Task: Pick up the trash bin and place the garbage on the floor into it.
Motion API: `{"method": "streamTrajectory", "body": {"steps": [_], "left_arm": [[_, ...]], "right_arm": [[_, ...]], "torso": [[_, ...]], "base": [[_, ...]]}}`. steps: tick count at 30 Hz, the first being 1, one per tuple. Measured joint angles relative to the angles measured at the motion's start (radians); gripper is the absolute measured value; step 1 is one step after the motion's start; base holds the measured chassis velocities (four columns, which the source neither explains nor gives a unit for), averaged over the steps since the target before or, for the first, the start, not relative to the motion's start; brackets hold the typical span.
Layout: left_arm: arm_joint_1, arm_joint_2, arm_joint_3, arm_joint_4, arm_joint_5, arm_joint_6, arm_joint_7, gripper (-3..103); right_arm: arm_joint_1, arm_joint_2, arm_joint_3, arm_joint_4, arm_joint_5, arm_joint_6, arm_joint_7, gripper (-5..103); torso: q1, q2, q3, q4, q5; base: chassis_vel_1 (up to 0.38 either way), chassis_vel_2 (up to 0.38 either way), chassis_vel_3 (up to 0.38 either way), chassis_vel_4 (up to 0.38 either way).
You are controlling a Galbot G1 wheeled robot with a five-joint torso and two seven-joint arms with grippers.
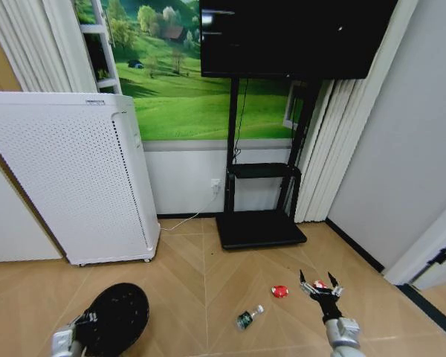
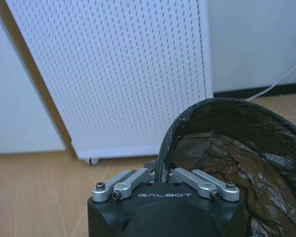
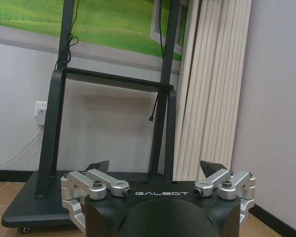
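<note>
Already pinched at its rim by the left gripper (image 2: pixel 163 183), the light, flexible-looking trash bin (image 1: pixel 117 317) hangs low at left while the right gripper (image 1: pixel 320 285) hovers spread wide over the garbage (image 1: pixel 280 291).

Black mesh trash bin (image 1: pixel 117 318), green-labelled clear bottle (image 1: pixel 247 317)

Left arm comes in at about 7 o'clock in the head view, wrist low, and the left gripper (image 2: pixel 164 173) has its fingers pinched tight onto the rim of the trash bin (image 1: pixel 117 316), one finger each side of the wall as far as I can tell. Right arm enters around 5 o'clock, reaching forward with the wrist straight. The right gripper (image 1: pixel 320 283) is spread wide, fingertips (image 3: pixel 211 168) well apart, holding nothing.
</note>
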Motion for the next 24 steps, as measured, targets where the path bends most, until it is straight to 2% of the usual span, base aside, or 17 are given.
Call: {"method": "streamTrajectory", "body": {"steps": [3, 5, 6, 7, 11, 14, 19, 20, 23, 24], "left_arm": [[-0.004, 0.009, -0.006, -0.015, 0.010, -0.014, 0.011, 4], [-0.014, 0.026, -0.010, -0.035, 0.033, -0.055, 0.038, 4], [-0.032, 0.043, -0.016, -0.049, 0.056, -0.114, 0.069, 4], [-0.032, 0.043, -0.016, -0.049, 0.056, -0.114, 0.069, 4], [-0.066, 0.072, -0.024, -0.075, 0.046, -0.177, 0.117, 4], [-0.082, 0.089, -0.031, -0.091, 0.022, -0.202, 0.144, 4], [-0.087, 0.096, -0.034, -0.099, 0.013, -0.208, 0.153, 4], [-0.092, 0.101, -0.035, -0.110, 0.009, -0.215, 0.166, 4], [-0.092, 0.102, -0.035, -0.111, 0.010, -0.218, 0.168, 4], [-0.093, 0.103, -0.035, -0.115, 0.011, -0.223, 0.174, 4]], "right_arm": [[-0.003, -0.001, -0.004, 0.003, 0.001, -0.006, 0.000, 100], [-0.007, -0.005, -0.018, 0.002, 0.014, -0.026, 0.001, 100], [-0.007, -0.014, -0.043, -0.011, 0.041, -0.050, 0.003, 100], [-0.007, -0.014, -0.043, -0.011, 0.041, -0.050, 0.003, 100], [-0.008, -0.033, -0.089, -0.030, 0.086, -0.099, 0.004, 100], [-0.014, -0.045, -0.114, -0.020, 0.124, -0.134, 0.003, 100], [-0.017, -0.052, -0.124, -0.009, 0.146, -0.158, 0.001, 100], [-0.021, -0.069, -0.142, 0.011, 0.193, -0.199, -0.005, 100], [-0.021, -0.073, -0.145, 0.015, 0.201, -0.208, -0.005, 100], [-0.018, -0.088, -0.150, 0.024, 0.213, -0.234, -0.004, 100]], "torso": [[0.000, 0.000, 0.000, 0.0000, 0.0000], [0.000, 0.000, 0.000, 0.0000, 0.0000], [0.000, 0.000, 0.000, -0.0002, 0.0000], [0.000, 0.000, 0.000, -0.0002, 0.0000], [0.000, 0.000, 0.000, -0.0002, 0.0000], [0.000, 0.000, 0.000, -0.0002, 0.0002], [0.000, 0.000, 0.000, -0.0002, 0.0002], [0.000, 0.000, 0.000, -0.0001, 0.0000], [0.000, 0.000, 0.000, -0.0001, 0.0001], [0.000, 0.000, 0.000, -0.0001, 0.0000]], "base": [[0.000, 0.000, 0.000, 0.000], [0.000, 0.000, 0.000, 0.000], [0.000, 0.000, 0.000, 0.000], [0.000, 0.000, 0.000, 0.000], [0.000, 0.000, 0.000, 0.000], [0.000, 0.000, 0.000, 0.000], [0.000, 0.000, 0.000, 0.000], [0.000, 0.000, 0.000, 0.000], [0.000, 0.000, 0.000, 0.000], [0.000, 0.000, 0.000, 0.000]]}}
